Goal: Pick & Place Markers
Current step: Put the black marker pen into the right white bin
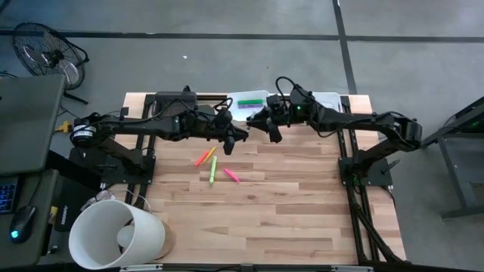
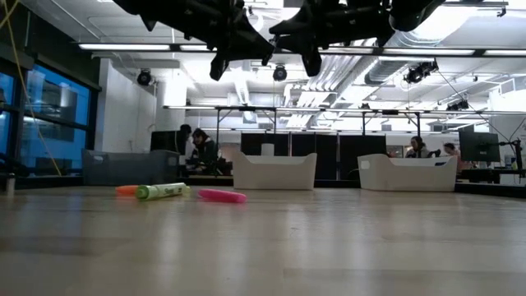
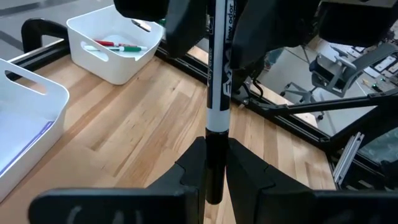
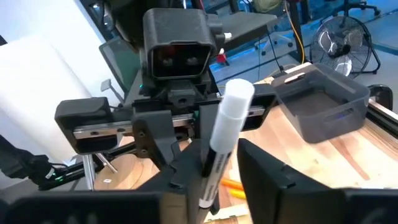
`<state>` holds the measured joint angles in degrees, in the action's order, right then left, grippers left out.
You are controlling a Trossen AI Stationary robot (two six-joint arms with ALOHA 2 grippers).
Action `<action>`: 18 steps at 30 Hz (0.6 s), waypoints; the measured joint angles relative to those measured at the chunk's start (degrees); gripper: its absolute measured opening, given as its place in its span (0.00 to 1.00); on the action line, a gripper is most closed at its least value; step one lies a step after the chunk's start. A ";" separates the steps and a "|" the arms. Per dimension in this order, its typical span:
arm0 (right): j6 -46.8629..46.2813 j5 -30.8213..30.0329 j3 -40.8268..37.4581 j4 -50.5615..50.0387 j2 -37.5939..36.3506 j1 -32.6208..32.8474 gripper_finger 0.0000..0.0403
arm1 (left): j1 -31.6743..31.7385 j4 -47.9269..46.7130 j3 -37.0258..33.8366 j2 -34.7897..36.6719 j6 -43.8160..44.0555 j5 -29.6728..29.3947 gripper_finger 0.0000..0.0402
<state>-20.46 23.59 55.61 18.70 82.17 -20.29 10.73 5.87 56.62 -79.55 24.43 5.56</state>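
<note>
A black-and-white marker (image 3: 217, 93) is held in the air between my two grippers over the far middle of the table. My left gripper (image 1: 240, 137) is shut on its black end. My right gripper (image 1: 259, 123) is open; its fingers stand on either side of the marker's white end (image 4: 236, 102), and a gap shows beside one finger. An orange marker (image 1: 201, 159), a yellow-green marker (image 1: 212, 171) and a pink marker (image 1: 231, 175) lie flat on the table nearer the front, and also show in the low view (image 2: 162, 191). My left gripper pinches the marker's black end (image 3: 214, 163) between its two fingers. The marker runs straight on past the fingertips toward my right gripper. It is lifted well clear of the table.
Two white trays stand at the far edge: one (image 1: 249, 100) holds green and purple markers (image 3: 118, 46), the other (image 1: 327, 98) is to its right. A white cylinder (image 1: 113, 234) stands off the near left corner. Bare wood lies toward the front.
</note>
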 joint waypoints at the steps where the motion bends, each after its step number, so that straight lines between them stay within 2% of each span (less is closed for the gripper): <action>1: 0.09 -0.02 0.00 0.02 0.00 0.00 0.21 | 0.01 -0.03 0.00 0.00 0.00 0.00 0.10; 7: 0.79 0.63 0.00 0.05 -0.04 0.04 0.07 | 0.03 -0.06 0.00 0.00 -0.34 -0.12 0.10; 18: 0.98 1.57 0.00 0.00 -0.04 -0.33 0.08 | 0.01 0.00 0.00 0.00 -0.21 -0.13 0.10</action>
<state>-19.49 25.16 55.61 18.70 82.13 -20.62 10.74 5.87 56.62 -79.55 24.22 5.43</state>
